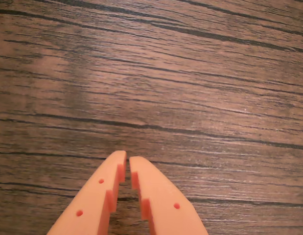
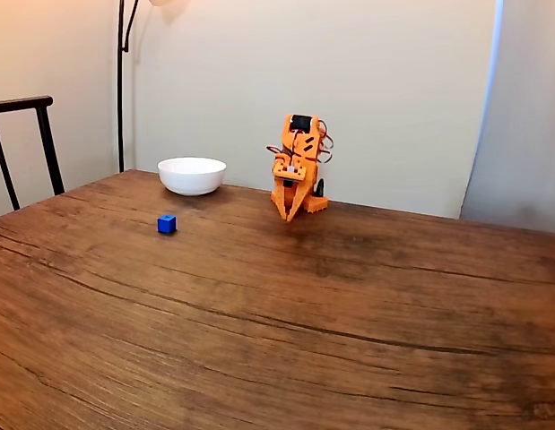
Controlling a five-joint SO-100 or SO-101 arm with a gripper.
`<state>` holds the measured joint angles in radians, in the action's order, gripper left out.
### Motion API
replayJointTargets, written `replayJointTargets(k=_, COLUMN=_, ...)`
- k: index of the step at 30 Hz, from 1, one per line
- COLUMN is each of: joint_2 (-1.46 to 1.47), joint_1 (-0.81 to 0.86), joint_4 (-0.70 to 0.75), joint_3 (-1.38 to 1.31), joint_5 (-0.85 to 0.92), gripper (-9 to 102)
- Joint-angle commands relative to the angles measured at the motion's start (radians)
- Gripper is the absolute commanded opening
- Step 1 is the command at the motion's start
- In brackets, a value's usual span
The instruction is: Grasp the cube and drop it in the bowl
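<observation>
A tiny bright-blue cube [image 2: 167,224] rests on the wooden table, left of centre in the fixed view. Behind it, near the far edge, stands the glossy white bowl [image 2: 192,175]. My orange arm is folded at the back of the table, its gripper [image 2: 289,218] pointing down close to the tabletop, well right of the cube and the bowl. In the wrist view the gripper [image 1: 127,157] enters from the bottom, its two orange fingers nearly touching with nothing between them, over bare wood.
The dark wood-grain table [image 2: 349,305] stretches wide in front of the arm. A dark chair back [image 2: 26,143] stands at the left edge and a lamp pole [image 2: 121,81] rises behind the table by the wall.
</observation>
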<state>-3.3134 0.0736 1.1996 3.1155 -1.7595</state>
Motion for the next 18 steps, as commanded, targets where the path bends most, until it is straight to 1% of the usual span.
replayJointTargets(k=1, joint_2=0.002, joint_1=0.029, joint_4=-0.003, joint_3=-0.003, joint_5=0.003, gripper=-1)
replayJointTargets(k=14, joint_2=-0.006, joint_1=0.026, joint_4=-0.018, joint_3=-0.012, joint_5=0.008, gripper=-1)
replayJointTargets(k=18, joint_2=-0.006, joint_1=0.028, joint_4=-0.018, joint_3=-0.094, joint_5=-0.006, gripper=-1)
